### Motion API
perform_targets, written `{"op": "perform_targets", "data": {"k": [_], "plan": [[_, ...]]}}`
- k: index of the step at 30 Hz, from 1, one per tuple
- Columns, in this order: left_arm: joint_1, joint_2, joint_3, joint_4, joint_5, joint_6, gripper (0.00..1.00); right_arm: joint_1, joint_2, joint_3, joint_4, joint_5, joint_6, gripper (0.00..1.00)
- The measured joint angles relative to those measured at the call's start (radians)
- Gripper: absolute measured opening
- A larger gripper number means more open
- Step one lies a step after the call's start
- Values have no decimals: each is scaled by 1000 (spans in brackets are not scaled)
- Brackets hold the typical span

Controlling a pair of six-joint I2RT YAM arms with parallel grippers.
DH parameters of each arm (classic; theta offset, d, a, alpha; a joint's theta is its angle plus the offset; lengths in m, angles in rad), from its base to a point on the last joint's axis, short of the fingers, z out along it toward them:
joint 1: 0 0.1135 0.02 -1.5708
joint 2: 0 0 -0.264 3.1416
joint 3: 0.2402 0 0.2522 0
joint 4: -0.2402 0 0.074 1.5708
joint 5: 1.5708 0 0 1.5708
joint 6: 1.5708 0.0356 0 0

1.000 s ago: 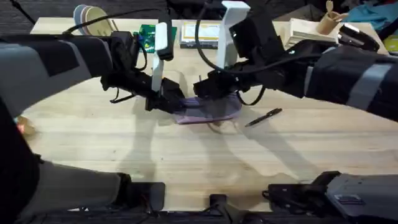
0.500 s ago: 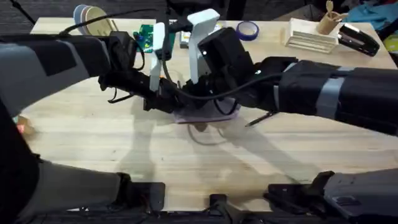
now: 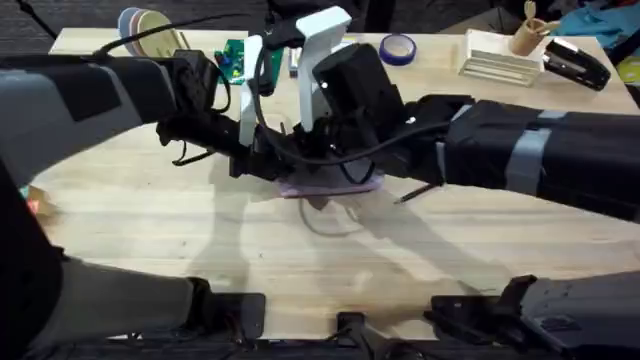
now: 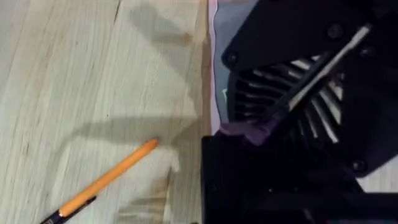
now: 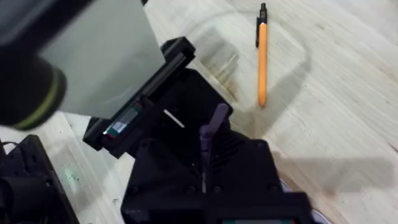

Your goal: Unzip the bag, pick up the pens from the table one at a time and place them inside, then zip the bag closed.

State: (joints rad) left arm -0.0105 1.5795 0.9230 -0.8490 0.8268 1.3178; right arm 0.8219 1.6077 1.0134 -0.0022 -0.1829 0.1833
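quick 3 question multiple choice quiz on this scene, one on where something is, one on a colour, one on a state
1. In the overhead view, where is the black pen?
A. on the table just right of the bag
B. on the stack of plates
C. at the table's near left corner

2. What colour is the bag's pull tab?
A. green
B. purple
C. white

3. What state is the orange pen in?
A. standing upright in a cup
B. lifted off the table by an arm
C. lying flat on the bare wood

Answers:
1 A: the black pen lies on the table beside the right end of the bag.
2 B: the pull tab is purple in the right wrist view.
3 C: the orange pen rests on the planks with nothing touching it.
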Motion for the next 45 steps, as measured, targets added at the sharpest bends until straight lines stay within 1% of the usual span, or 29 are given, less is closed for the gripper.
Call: {"op": "perform_targets", "data": {"k": [10,11,12,14,15,18,19,20,22,25,32,33,34,35,38,39,40,41,45], "plan": [[0,0,0,0,5,0,42,1,-14,-1,2,0,0,32],[0,0,0,-1,8,1,42,3,-19,-1,3,0,0,47],[0,0,0,-2,10,1,42,4,-25,-1,2,1,3,104],[0,0,0,-10,16,7,42,4,-46,-1,1,19,-2,398],[1,0,0,-11,20,8,42,3,-60,-1,-15,29,-4,525],[4,0,0,-11,30,19,42,1,-104,-2,-98,56,-18,937],[4,0,0,-11,34,20,42,0,-117,-2,-126,55,-21,981],[3,0,0,-11,37,20,42,0,-128,-2,-149,45,-22,992],[-6,0,0,0,35,14,42,9,-155,1,-166,-17,-9,996],[-18,0,0,5,37,13,42,12,-211,5,-236,-82,-2,998],[-21,0,0,5,38,11,44,-84,-324,5,-320,-126,5,998],[-21,0,0,5,38,11,84,-95,-338,5,-327,-126,4,998],[-21,0,0,6,43,13,191,-105,-353,5,-335,-128,4,998],[-22,0,0,7,47,11,333,-114,-367,5,-343,-129,4,998],[-26,0,0,9,73,10,817,-136,-402,5,-365,-133,-5,998],[-29,0,0,8,78,8,938,-141,-409,5,-374,-133,-11,998],[-31,0,0,8,84,8,978,-146,-415,5,-382,-133,-18,998],[-32,0,0,9,91,8,989,-150,-420,5,-393,-133,-25,998],[-33,0,0,9,101,7,992,-156,-423,5,-417,-133,-40,997]]}}
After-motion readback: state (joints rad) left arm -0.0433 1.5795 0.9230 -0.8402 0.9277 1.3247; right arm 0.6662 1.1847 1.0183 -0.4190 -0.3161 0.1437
